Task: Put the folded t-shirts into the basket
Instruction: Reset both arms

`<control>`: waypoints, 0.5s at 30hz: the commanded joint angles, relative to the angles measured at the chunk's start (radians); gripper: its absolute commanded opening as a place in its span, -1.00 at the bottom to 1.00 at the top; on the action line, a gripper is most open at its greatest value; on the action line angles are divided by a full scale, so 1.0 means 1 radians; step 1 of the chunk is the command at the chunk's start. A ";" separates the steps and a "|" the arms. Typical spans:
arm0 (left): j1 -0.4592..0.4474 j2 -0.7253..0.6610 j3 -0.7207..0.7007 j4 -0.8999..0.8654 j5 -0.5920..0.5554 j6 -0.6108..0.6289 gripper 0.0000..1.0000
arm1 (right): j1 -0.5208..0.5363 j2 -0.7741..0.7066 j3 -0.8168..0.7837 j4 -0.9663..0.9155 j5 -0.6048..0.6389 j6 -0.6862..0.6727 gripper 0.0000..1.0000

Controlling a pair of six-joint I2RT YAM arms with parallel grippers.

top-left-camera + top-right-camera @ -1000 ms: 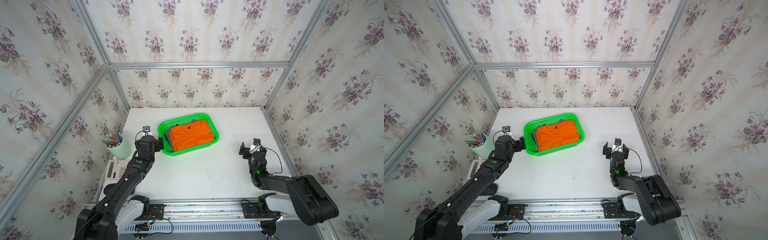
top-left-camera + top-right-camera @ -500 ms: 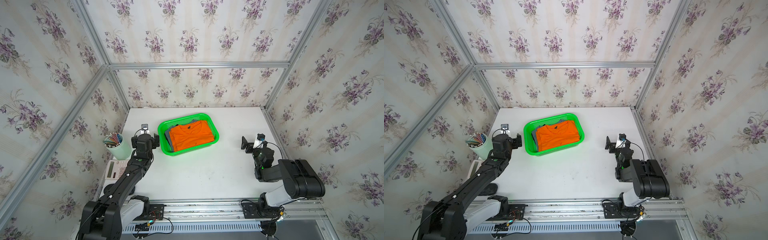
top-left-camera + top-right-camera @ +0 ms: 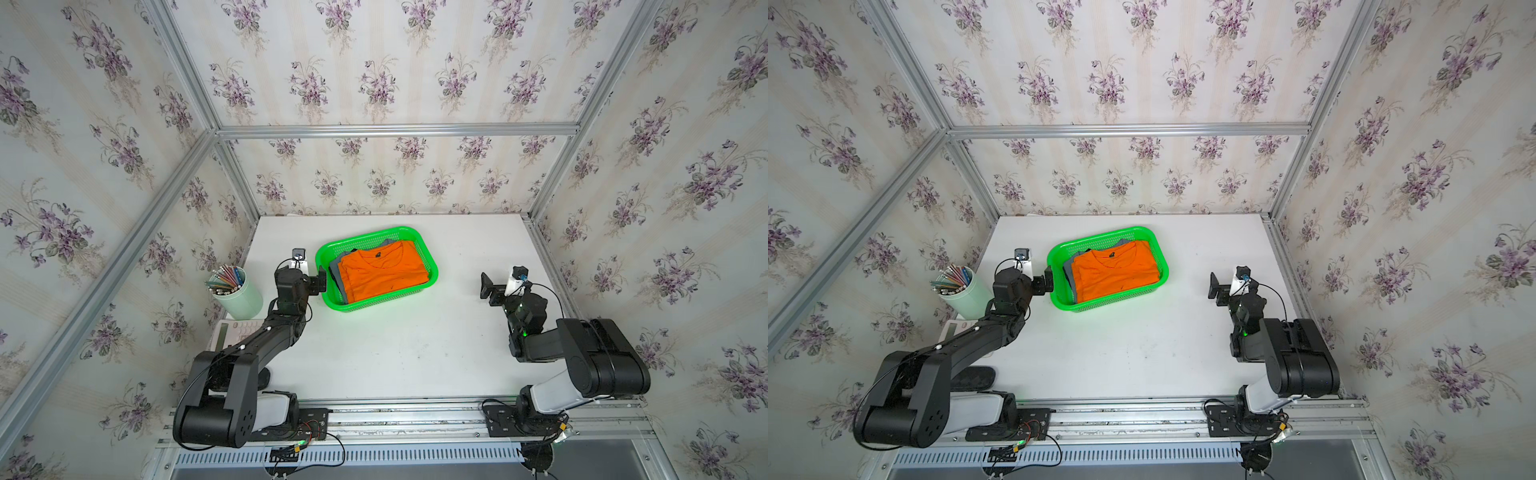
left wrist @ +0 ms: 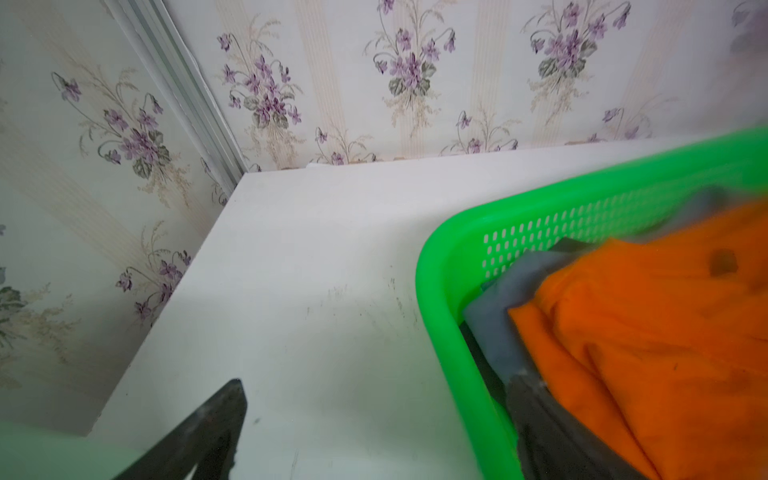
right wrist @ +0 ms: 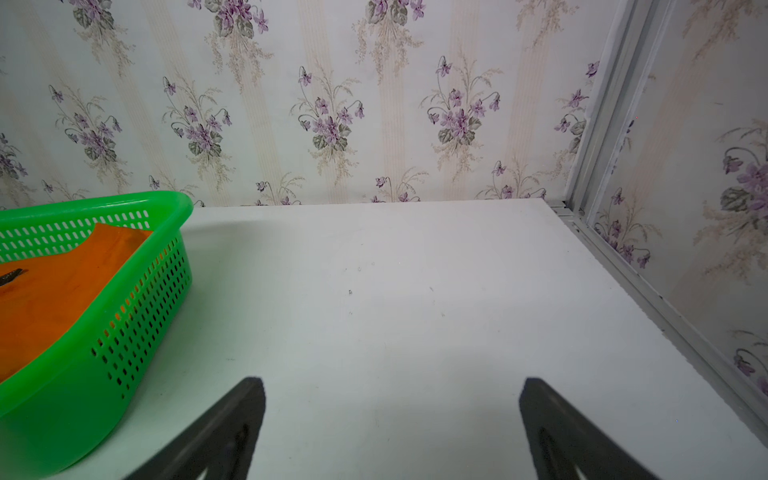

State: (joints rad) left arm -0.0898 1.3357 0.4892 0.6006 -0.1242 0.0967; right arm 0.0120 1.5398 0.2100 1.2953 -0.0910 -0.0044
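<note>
The green basket (image 3: 386, 300) (image 3: 1117, 301) stands at the table's middle back. A folded orange t-shirt (image 3: 382, 270) (image 3: 1115, 270) lies on top inside it. Beneath, a grey-blue t-shirt (image 3: 338, 266) (image 4: 498, 299) shows along one edge, with a dark sliver under that. My left gripper (image 3: 318, 280) (image 3: 1045, 282) (image 4: 378, 380) is open at the basket's left end. One finger (image 4: 220, 415) is over the table, the other over the shirts inside the rim (image 4: 440, 291). Right of the basket (image 5: 104, 332), my right gripper (image 3: 490, 291) (image 3: 1219, 291) (image 5: 392, 382) stands open above bare table, holding nothing.
A pale cup of pencils (image 3: 239, 291) (image 3: 963, 291) stands at the table's left edge, with a flat keypad device (image 3: 228, 332) in front of it. Papered walls and aluminium frame rails (image 5: 602, 124) close in the table on three sides.
Both arms have drawn their elbows back toward their bases. The left gripper pulled slightly away from the basket, then came back to its left rim. Both grippers stayed open.
</note>
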 commanded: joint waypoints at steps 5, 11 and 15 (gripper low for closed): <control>0.067 -0.038 0.024 -0.060 0.015 0.001 0.98 | 0.000 0.000 0.000 0.010 -0.006 -0.006 1.00; 0.071 -0.049 0.016 -0.064 0.029 -0.001 0.98 | 0.000 -0.001 0.000 0.010 -0.006 -0.006 1.00; 0.081 -0.049 -0.047 -0.017 0.061 -0.077 0.98 | 0.000 0.000 0.000 0.010 -0.006 -0.006 1.00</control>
State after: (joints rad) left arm -0.0147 1.2812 0.4854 0.5484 -0.0925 0.0727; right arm 0.0120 1.5398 0.2100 1.2953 -0.0940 -0.0044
